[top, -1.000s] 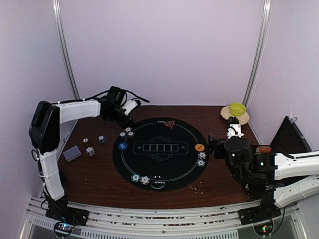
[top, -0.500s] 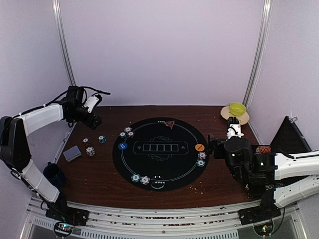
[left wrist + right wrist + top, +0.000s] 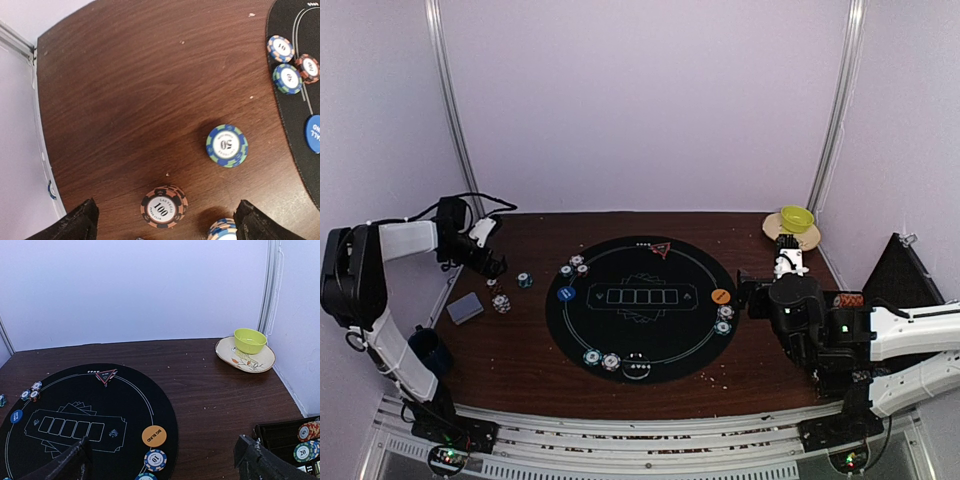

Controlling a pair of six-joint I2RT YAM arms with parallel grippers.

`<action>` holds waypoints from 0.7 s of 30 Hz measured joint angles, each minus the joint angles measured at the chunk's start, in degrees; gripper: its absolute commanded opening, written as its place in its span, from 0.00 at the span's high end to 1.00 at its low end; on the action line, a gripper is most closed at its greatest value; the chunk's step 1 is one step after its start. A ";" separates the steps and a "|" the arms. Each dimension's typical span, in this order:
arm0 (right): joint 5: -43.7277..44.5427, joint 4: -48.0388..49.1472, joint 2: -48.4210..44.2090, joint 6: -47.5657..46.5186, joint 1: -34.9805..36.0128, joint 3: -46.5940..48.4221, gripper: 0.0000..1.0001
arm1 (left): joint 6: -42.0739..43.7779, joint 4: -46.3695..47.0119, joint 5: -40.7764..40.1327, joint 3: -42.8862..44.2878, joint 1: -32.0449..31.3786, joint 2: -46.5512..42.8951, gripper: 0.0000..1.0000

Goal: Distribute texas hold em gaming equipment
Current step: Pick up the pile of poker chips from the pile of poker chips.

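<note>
On the round black mat (image 3: 640, 330) lie a red triangle marker (image 3: 660, 248), a blue button (image 3: 566, 295), an orange button (image 3: 720, 296) and poker chips in small groups at its left (image 3: 576, 267), right (image 3: 724, 319) and near edge (image 3: 601, 359). Loose chips (image 3: 501, 302) and a grey-blue card deck (image 3: 465, 307) lie on the wood to the left. My left gripper (image 3: 486, 264) hangs open above them; its view shows a "100" chip (image 3: 163, 206) between the fingers (image 3: 80, 225) and a "50" chip (image 3: 227, 145) beyond. By the mat's right edge my right gripper (image 3: 750, 295) is open and holds nothing.
A yellow-green bowl (image 3: 796, 217) sits on a plate (image 3: 808, 238) at the back right. A dark blue mug (image 3: 425, 350) stands near the left arm's base. A black case (image 3: 300, 440) with more chips lies by the right arm.
My left gripper has opened and swung left, from the chips at the mat's left edge to above the loose chips on the wood. The right arm is still.
</note>
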 measured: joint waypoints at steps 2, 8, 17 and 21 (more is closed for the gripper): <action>0.00 0.00 0.00 0.00 0.00 0.00 0.00 | -0.02 0.37 0.33 -0.33 0.90 0.94 0.06; 0.00 -0.02 0.00 0.00 0.00 0.00 0.00 | -0.02 0.96 0.66 -0.35 2.64 4.48 0.12; 0.00 -0.04 -0.35 0.00 0.00 0.00 0.00 | -0.02 0.87 1.44 -0.44 3.72 6.36 0.18; -0.02 -0.04 -0.46 0.00 0.00 0.00 0.00 | 0.02 0.85 1.60 -0.44 4.37 7.80 0.20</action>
